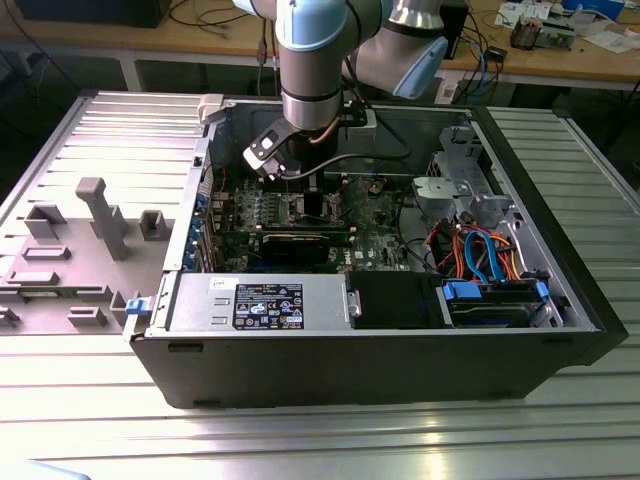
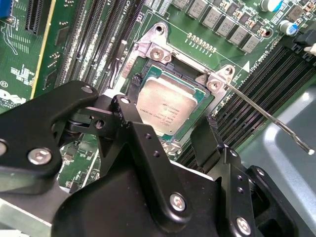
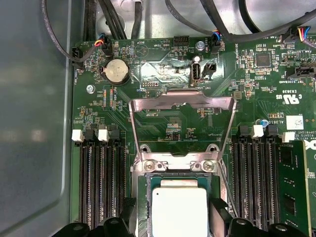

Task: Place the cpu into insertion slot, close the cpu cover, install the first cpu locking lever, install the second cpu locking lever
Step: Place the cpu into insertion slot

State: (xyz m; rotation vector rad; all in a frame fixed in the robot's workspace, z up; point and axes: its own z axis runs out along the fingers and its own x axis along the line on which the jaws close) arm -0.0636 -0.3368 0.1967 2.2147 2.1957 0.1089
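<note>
The cpu (image 2: 165, 108) (image 3: 178, 210), a flat square chip with a dull silver top, lies flat in the insertion slot (image 2: 158, 52) (image 3: 173, 165) on the green motherboard. My gripper (image 2: 168, 129) (image 3: 173, 219) hangs just above it, open, with one black finger (image 2: 129, 116) on each side of the chip and a small gap to each edge. The cpu cover (image 3: 182, 101) stands swung back, away from the socket. A thin locking lever (image 2: 266, 116) sticks out sideways, unlatched. In the exterior view the arm (image 1: 310, 90) reaches down into the open computer case.
Long black memory slots (image 3: 101, 177) (image 3: 254, 177) flank the socket. Cables and a coin battery (image 3: 117, 70) lie beyond the cover. A silver labelled box (image 1: 283, 305) and a drive cage with blue and orange cables (image 1: 480, 255) stand in the case by its front wall.
</note>
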